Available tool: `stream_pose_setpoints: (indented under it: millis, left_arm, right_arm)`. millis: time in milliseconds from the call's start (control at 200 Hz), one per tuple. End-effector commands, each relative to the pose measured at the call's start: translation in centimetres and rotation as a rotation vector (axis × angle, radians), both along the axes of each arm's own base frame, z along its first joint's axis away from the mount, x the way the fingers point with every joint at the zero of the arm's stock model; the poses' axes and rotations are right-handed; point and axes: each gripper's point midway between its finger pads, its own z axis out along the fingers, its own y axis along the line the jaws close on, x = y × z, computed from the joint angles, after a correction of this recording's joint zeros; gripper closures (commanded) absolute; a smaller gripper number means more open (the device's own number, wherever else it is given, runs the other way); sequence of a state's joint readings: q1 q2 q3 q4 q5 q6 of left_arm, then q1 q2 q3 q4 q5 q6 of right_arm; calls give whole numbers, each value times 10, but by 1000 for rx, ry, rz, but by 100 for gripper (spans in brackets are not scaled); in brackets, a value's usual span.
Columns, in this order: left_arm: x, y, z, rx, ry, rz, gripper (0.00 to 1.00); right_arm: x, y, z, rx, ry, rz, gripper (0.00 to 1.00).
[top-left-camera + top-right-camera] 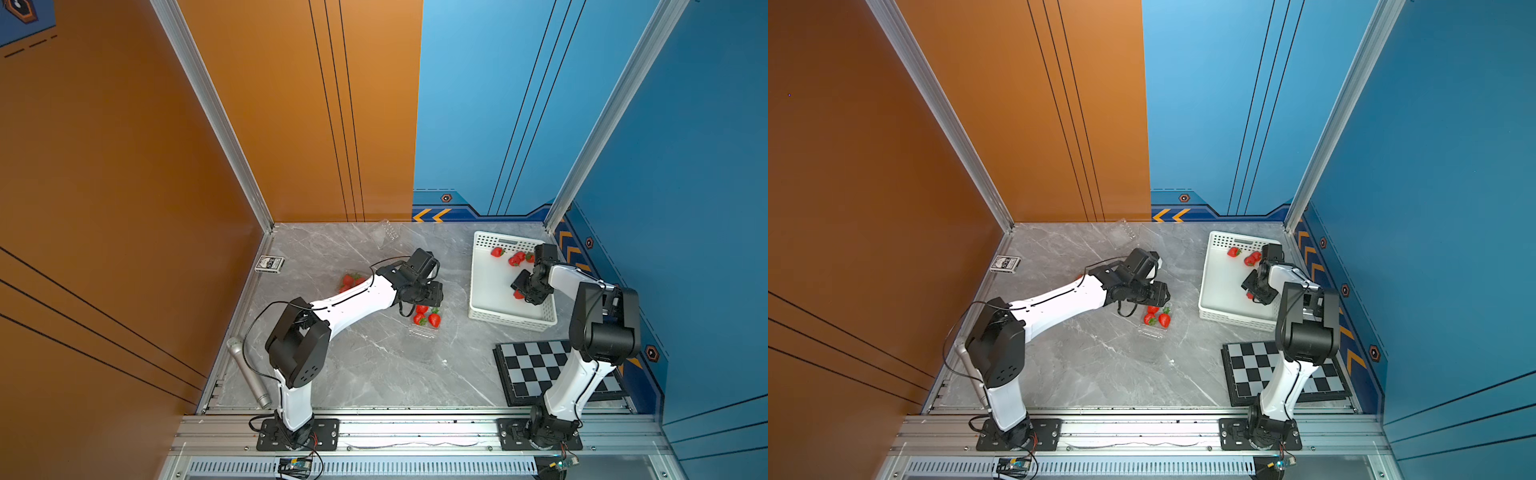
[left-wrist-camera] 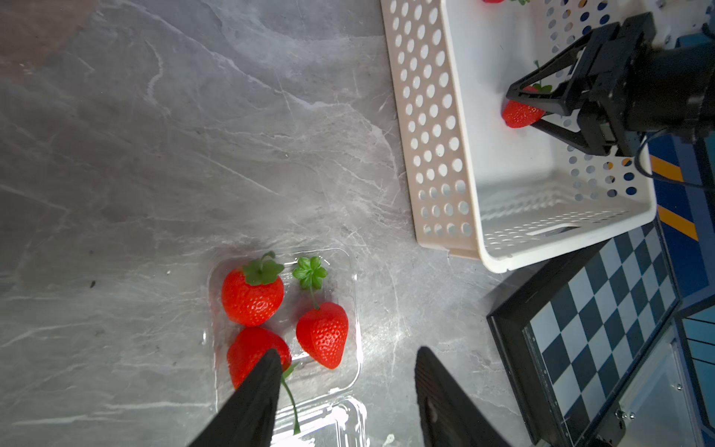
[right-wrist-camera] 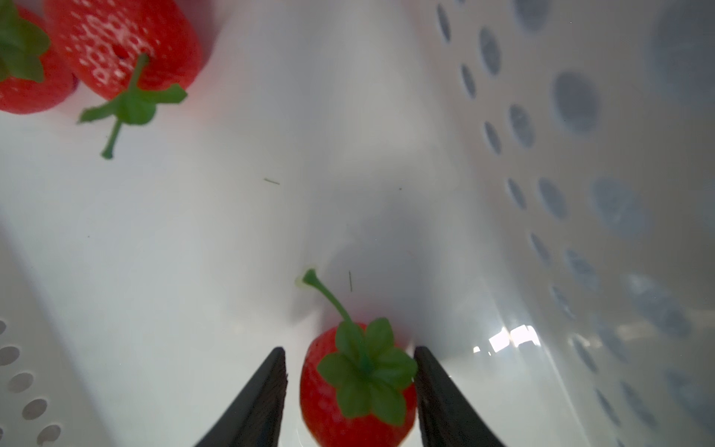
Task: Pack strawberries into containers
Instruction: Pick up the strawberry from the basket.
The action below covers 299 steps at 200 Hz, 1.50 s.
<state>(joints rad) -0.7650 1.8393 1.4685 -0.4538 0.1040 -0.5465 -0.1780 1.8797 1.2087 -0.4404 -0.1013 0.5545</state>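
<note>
While the right arm dips into the white basket (image 1: 490, 286), the right fingers (image 3: 445, 398) stand on either side of one strawberry (image 3: 323, 410) lying on the basket floor near a perforated wall. One finger touches its leafy cap and a thin gap shows at the other, so I cannot tell whether the berry is clamped. More strawberries (image 1: 496, 252) lie at the basket's far end.

On the tabletop (image 1: 374, 365), beside the basket's long wall on the left arm's side, an open clear container (image 2: 344, 383) holds three strawberries (image 2: 251, 298), its lid folded flat next to it. The left fingers (image 2: 255, 406) hover above it, spread apart and grasping nothing.

Farther from the basket on that same side, a cluster of strawberries (image 1: 348, 280) sits partly hidden by the left arm. An empty clear container (image 1: 385, 233) lies by the back wall, well apart from the basket. A chessboard (image 1: 536, 365) lies just beside the basket's near end.
</note>
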Motion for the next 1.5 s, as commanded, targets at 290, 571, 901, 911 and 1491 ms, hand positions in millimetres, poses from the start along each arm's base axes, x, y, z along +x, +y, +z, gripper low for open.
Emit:
stream_pose_setpoints:
  millis: [290, 571, 901, 911, 1491]
  left_arm:
    - [-1, 33, 5, 28, -8, 60, 42]
    - [-5, 51, -2, 47, 5, 91, 42]
    - [-17, 82, -5, 56, 19, 145, 43]
    - [-18, 83, -5, 55, 20, 147, 42]
    - [-40, 123, -10, 75, 44, 226, 42]
  right_arm:
    - [-6, 1, -13, 2, 26, 13, 63]
    - [-4, 3, 0, -13, -4, 49, 74]
    - [-6, 19, 38, -85, -16, 258, 75]
    - [-6, 19, 40, -92, -17, 260, 75]
    - [-21, 108, 108, -45, -92, 508, 75]
